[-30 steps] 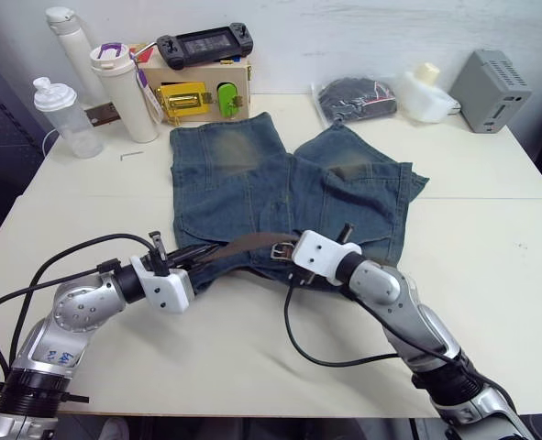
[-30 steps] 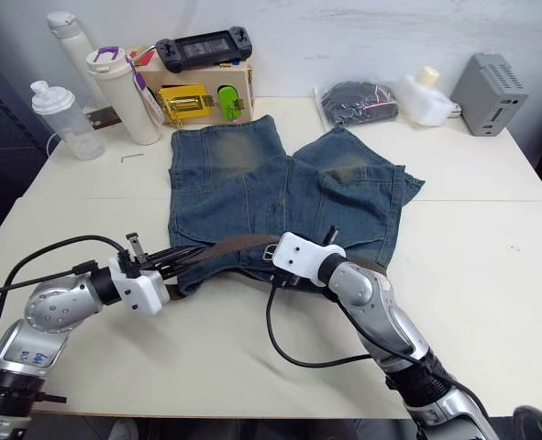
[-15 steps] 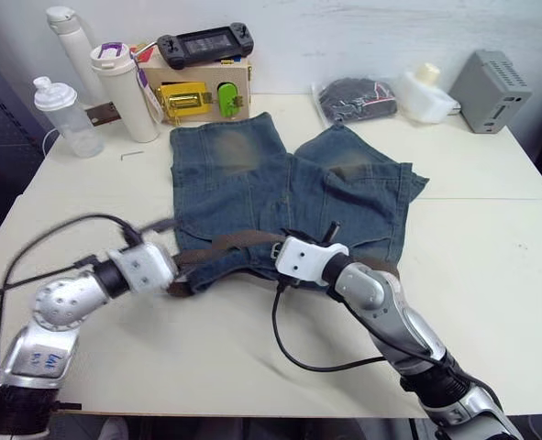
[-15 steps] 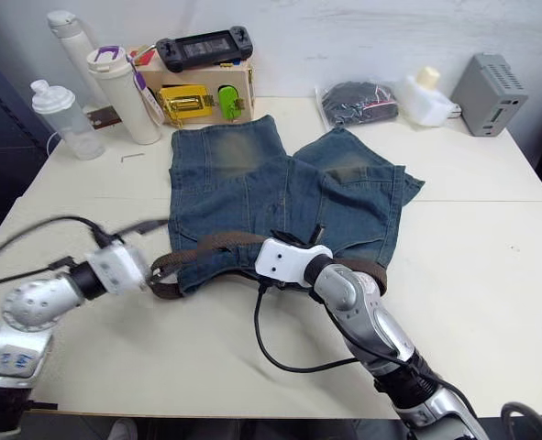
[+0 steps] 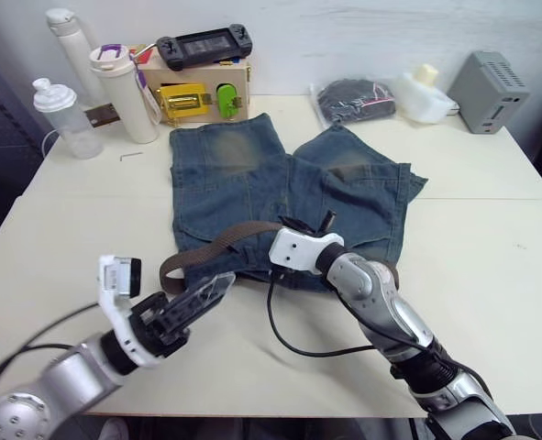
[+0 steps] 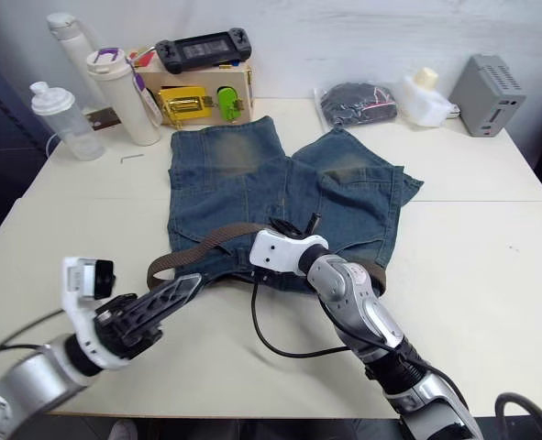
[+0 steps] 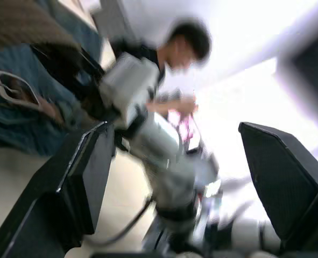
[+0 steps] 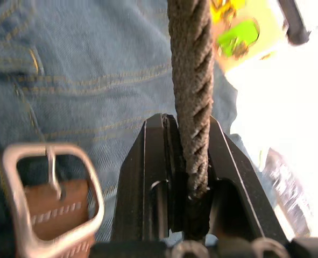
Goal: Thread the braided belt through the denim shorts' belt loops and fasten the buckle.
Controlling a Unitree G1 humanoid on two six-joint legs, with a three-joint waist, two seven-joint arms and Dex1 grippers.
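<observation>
Right gripper (image 8: 186, 201) clamped on dark brown braided belt (image 5: 217, 246), pinning strap at waistband of faded blue denim shorts (image 5: 243, 174) so free end can feed. Silver rectangular buckle (image 8: 51, 196) just beside my fingers. Left gripper (image 5: 200, 295) off cloth, fingers spread, empty. White cream tumbler (image 5: 124, 92), yellow-latch wooden box (image 5: 197, 92) beyond legs, well apart; nothing blocking.

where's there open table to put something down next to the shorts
Bare tabletop lies right of the denim shorts, up to the far edge. Another bare patch lies left of them, below the bottles. The back row, around the wooden box, is crowded.
</observation>
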